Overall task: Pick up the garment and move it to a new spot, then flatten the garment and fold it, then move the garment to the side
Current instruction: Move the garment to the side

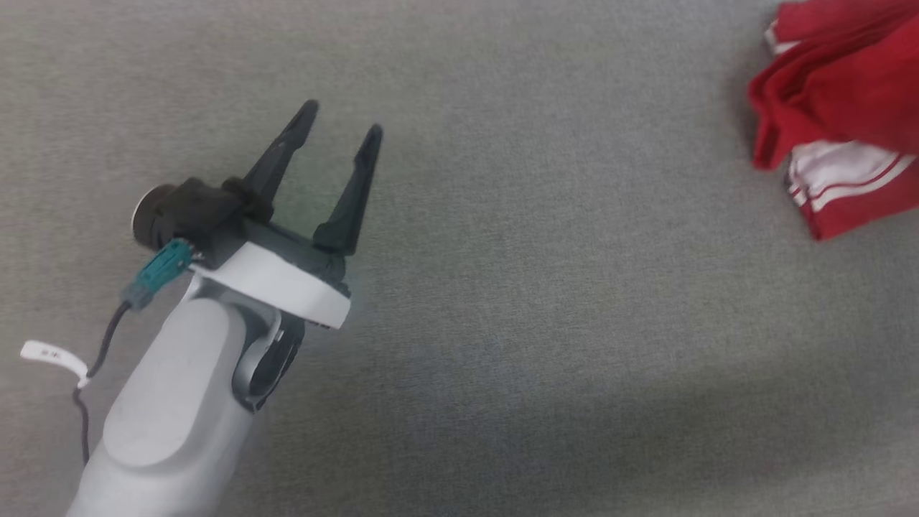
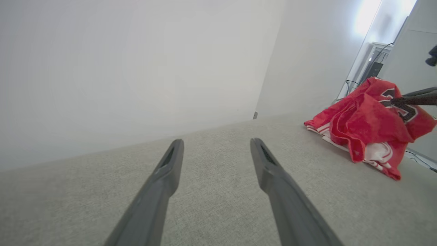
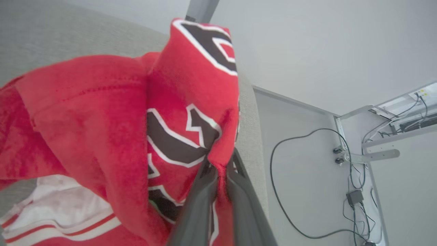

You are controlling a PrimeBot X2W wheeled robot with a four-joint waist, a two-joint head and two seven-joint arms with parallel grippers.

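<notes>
Seen from the head, the left gripper [image 1: 342, 118] hangs over a grey fabric surface [image 1: 546, 301] at about 9 o'clock, its two dark fingers spread wide with nothing between them. The garment [image 1: 836, 86], a crumpled red T-shirt with white, red-striped sleeve cloth, lies at 2 o'clock, well apart from that gripper. In the right wrist view, the right gripper [image 3: 221, 165] pinches a fold of red cloth printed with black-and-white lettering.

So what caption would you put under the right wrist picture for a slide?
Right claw shut on a fold of the red garment, bunched over the grey surface.
</notes>
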